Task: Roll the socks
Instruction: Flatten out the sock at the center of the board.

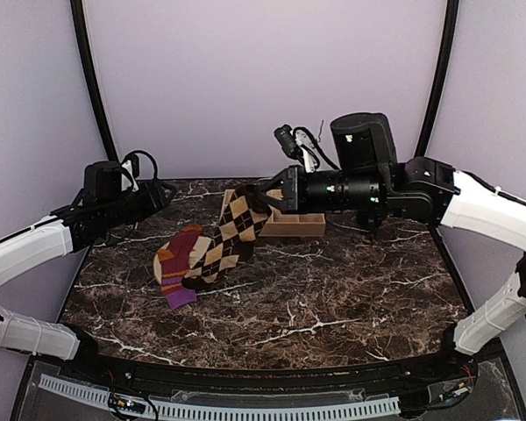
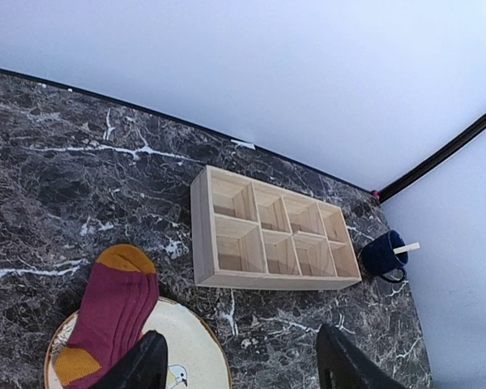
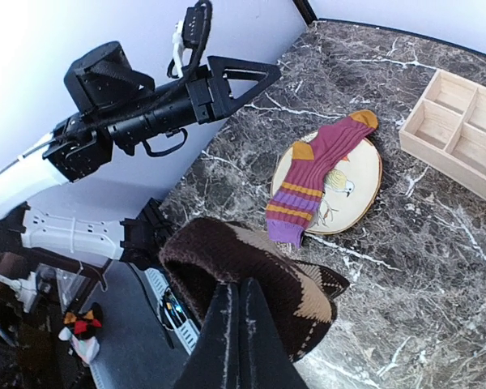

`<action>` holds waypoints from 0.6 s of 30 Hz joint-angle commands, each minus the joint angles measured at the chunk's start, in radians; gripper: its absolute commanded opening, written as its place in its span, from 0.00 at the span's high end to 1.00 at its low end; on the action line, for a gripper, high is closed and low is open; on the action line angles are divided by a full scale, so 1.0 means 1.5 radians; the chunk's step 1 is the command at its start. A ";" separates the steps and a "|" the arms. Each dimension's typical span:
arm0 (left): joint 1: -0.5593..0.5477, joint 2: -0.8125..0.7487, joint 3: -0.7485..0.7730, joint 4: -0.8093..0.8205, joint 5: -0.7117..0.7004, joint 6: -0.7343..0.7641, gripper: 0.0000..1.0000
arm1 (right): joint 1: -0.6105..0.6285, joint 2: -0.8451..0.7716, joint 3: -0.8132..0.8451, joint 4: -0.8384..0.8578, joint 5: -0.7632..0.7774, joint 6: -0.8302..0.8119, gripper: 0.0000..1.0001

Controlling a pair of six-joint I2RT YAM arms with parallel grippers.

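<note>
Status: rolling not started; neither sock is rolled.

- The right gripper point(image 3: 236, 296) is clamping the dark cuff of the argyle sock point(image 3: 251, 275) and holding it lifted just to the right of the beige plate point(image 3: 363, 174). In the overhead view the sock's lower end is drooping toward the plate; contact there cannot be told.
- The magenta striped sock point(image 3: 312, 178) is lying flat and unrolled across the plate.
- The left gripper point(image 2: 241, 350) is hovering high by the plate's back left edge with its jaws spread and nothing between them.

Left to do, by judgement: laying the socks together, rolling, releasing.

View differences:
- The overhead view is hiding the plate under the socks; both wrist views are showing it.
- Only the left wrist view is showing the blue mug point(image 2: 383, 254), beyond the wooden compartment tray point(image 2: 267, 243) from the plate.
- The right wrist and overhead views are showing the pinch on the cuff.
</note>
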State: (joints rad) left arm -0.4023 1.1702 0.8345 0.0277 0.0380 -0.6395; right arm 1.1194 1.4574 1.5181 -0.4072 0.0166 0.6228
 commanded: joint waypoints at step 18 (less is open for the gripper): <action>-0.044 0.073 -0.018 0.041 0.021 0.031 0.40 | -0.253 -0.158 -0.513 0.380 0.002 0.407 1.00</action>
State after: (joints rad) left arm -0.4423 1.2705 0.8009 0.0494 0.0521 -0.6376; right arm 0.7887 1.2648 0.7517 0.0837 -0.0544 1.2140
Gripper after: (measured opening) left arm 0.602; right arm 0.006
